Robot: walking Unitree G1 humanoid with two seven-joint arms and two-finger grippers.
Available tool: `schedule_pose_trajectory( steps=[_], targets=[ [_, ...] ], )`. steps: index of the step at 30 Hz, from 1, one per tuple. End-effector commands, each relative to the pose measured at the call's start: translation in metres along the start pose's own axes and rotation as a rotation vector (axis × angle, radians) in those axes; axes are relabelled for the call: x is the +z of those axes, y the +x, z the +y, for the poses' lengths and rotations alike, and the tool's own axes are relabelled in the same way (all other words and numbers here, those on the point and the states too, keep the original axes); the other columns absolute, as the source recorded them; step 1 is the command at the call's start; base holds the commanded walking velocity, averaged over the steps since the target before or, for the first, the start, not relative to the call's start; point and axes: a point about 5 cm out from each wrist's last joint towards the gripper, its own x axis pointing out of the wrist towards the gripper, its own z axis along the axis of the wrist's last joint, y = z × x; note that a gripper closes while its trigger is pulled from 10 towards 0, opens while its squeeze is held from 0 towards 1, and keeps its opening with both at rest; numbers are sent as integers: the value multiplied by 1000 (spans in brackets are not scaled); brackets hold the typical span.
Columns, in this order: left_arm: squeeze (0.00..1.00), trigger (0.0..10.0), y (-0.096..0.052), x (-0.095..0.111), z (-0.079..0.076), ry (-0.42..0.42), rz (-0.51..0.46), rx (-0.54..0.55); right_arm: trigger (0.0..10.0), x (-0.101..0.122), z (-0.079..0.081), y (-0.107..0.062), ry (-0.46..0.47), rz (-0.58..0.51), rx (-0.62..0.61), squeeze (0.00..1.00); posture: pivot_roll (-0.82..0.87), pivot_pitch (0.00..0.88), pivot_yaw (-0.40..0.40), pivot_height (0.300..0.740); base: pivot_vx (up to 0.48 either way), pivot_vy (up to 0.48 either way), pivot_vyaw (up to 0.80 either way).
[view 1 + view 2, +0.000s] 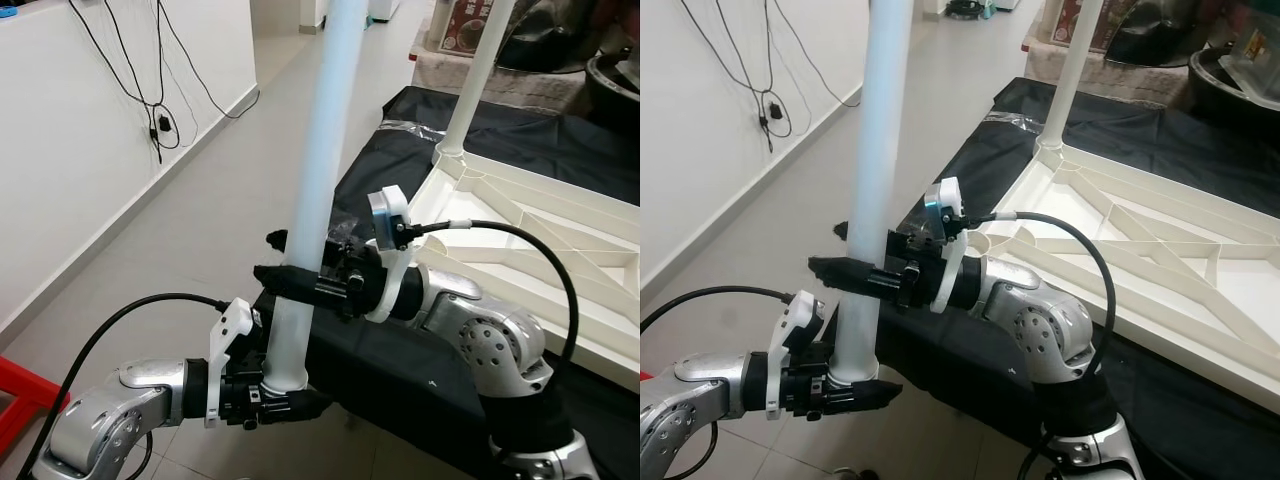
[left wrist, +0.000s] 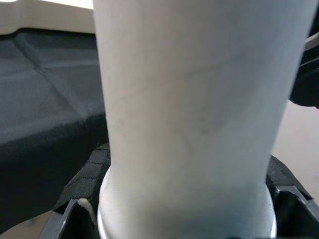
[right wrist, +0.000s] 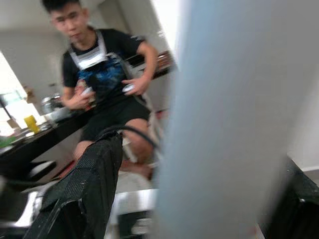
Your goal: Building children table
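While upright, white table leg [image 1: 318,190] — right tool [image 1: 290,283] open around it above, left tool [image 1: 285,398] clamped below.

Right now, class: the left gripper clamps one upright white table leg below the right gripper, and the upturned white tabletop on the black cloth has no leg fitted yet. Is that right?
Not quite. The upturned white tabletop on the black cloth already has one white leg fitted at its far corner, as the left eye view shows. The rest holds: the left gripper clamps the upright white table leg below the right gripper.

Silver arms [image 1: 490,345], black fingers [image 1: 300,283], black cables [image 1: 540,250]
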Motion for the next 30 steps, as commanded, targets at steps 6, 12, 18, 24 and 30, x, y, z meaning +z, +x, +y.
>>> schedule_pose_trajectory(
  steps=[6, 12, 18, 24, 30],
  targets=[
    [0, 10000, 0, -2, -4, -8, 27, -37, 10000, -7, 12, 8, 24, 27, 79, 0, 83, 133, -27, 740, 0, 0, 0],
    [0, 10000, 2, -3, -6, -16, 27, -50, 10000, -8, 12, 9, 22, 29, 78, 0, 84, 133, -28, 740, 0, 0, 0],
    [0, 10000, 3, -7, -12, -28, 41, -83, 10000, -11, 13, 9, 24, 49, 88, 0, 86, 136, -26, 740, 0, 0, 0],
    [0, 10000, 2, -11, -15, -33, 61, -99, 10000, -15, 18, 8, 51, 73, 131, 0, 86, 137, -26, 740, 0, 0, 0],
    [0, 10000, 1, -13, -18, -40, 72, -105, 0, -17, 19, 8, 58, 77, 137, 0, 90, 139, -26, 740, 0, 0, 0]
  ],
)
